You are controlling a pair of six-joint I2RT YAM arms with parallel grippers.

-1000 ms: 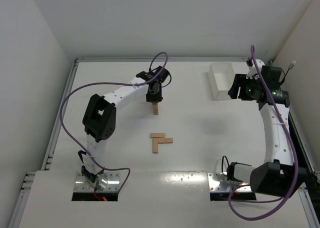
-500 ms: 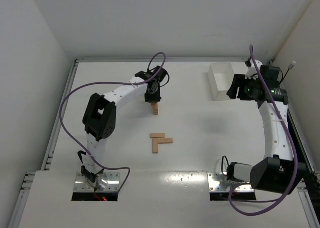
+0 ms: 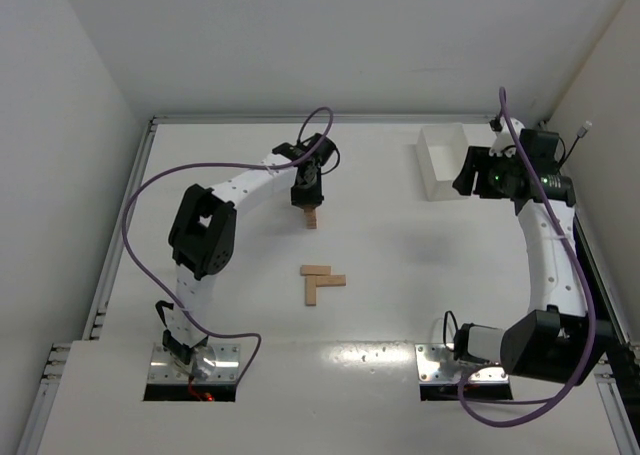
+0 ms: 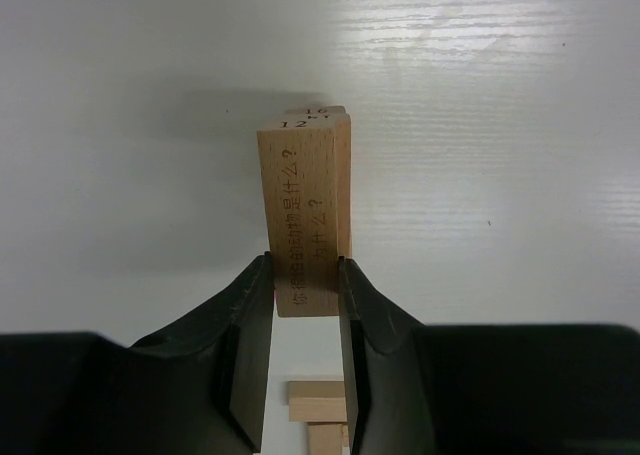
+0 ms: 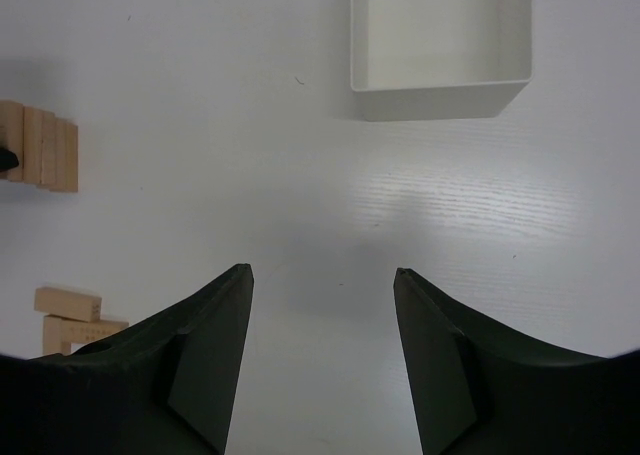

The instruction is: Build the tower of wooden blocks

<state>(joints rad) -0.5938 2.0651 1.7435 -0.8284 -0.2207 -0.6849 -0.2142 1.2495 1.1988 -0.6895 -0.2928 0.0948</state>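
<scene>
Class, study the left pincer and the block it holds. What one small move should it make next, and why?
Probably lower the left pincer gently until its wood block rests on the tower. The pincer is shut on the block, which sits nearly in line with the tower's top just beyond it. Whether the two already touch cannot be told, so a slow descent seems safest.

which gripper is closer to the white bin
Right. The right gripper hangs open just beside the bin; the left gripper is away to its left, shut on a wood block.
</scene>
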